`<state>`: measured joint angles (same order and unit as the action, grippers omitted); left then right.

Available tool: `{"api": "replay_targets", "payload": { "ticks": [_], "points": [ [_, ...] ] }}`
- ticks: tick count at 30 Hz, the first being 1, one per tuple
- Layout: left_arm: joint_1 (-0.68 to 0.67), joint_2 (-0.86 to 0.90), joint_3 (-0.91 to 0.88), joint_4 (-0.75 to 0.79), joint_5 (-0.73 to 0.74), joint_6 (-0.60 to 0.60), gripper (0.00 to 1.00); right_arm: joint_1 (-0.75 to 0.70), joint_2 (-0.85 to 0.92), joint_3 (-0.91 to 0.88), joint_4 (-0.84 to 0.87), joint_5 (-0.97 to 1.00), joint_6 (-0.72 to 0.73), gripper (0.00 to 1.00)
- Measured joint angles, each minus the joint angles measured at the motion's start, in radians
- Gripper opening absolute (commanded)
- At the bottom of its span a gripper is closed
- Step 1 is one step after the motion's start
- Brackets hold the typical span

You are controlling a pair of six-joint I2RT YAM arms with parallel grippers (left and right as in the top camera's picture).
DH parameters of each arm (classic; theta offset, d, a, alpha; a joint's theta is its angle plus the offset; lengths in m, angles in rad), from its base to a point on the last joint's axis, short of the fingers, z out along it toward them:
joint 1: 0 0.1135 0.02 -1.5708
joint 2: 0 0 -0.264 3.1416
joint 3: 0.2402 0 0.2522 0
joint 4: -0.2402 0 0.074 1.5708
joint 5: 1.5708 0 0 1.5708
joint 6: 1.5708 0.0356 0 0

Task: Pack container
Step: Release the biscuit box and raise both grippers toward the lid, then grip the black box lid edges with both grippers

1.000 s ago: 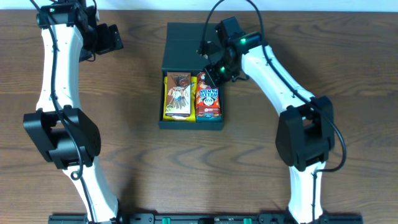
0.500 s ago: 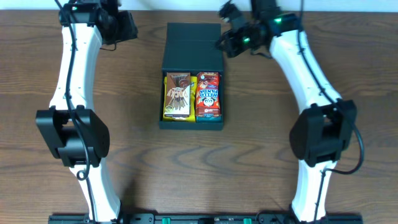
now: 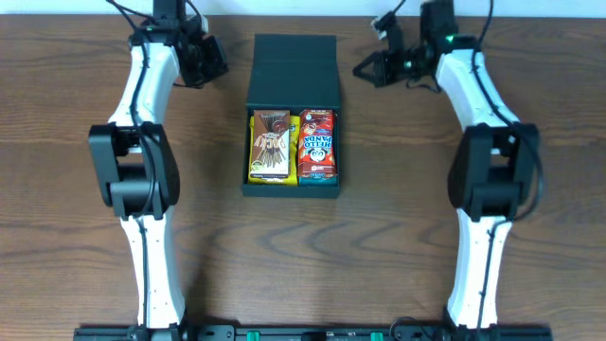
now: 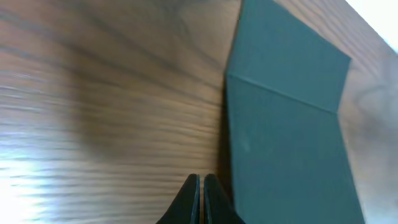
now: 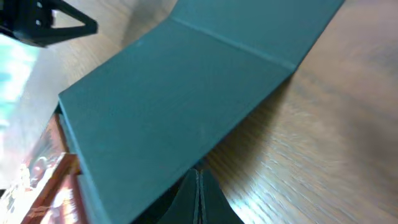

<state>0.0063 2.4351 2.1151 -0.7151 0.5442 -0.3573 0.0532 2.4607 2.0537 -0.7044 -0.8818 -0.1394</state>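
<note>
The container (image 3: 292, 71), a dark green-black matte cardboard box with a hinged flap lid, sits in the middle of the brown wooden worktop (image 3: 398, 218) where it was, its lid thrown back flat toward the far edge. Inside lie a brown Pocky box on top of a yellow snack packet (image 3: 271, 145) and, touching it, a red snack packet (image 3: 318, 145) (the right arm was over the red one a second ago). Since then the right arm has swung to the far end and the left, already there, has moved in toward the lid; both now flank the open lid. The left fingers (image 4: 189, 202), spread wide a moment back, are pressed together just beside its left edge. The right fingers (image 5: 189, 202), also pressed together and empty, are at its right edge. Loading looks done, and closing the lid seems the step left.
</note>
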Motion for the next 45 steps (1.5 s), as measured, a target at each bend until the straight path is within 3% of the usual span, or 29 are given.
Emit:
{"api": "replay_targets", "payload": {
  "ticks": [6, 19, 35, 45],
  "points": [
    [-0.001, 0.046, 0.000, 0.031, 0.106, -0.074, 0.06, -0.019, 0.118, -0.001, 0.060, -0.129, 0.089, 0.02],
    [-0.007, 0.060, 0.000, 0.035, 0.100, -0.193, 0.06, -0.028, 0.163, -0.001, 0.124, -0.212, 0.184, 0.02],
    [-0.032, 0.085, 0.000, 0.016, 0.113, -0.223, 0.06, 0.042, 0.179, -0.001, 0.180, -0.248, 0.236, 0.02],
    [-0.028, 0.087, 0.000, 0.074, 0.186, -0.201, 0.05, 0.042, 0.183, -0.001, 0.319, -0.358, 0.267, 0.01]
  ]
}}
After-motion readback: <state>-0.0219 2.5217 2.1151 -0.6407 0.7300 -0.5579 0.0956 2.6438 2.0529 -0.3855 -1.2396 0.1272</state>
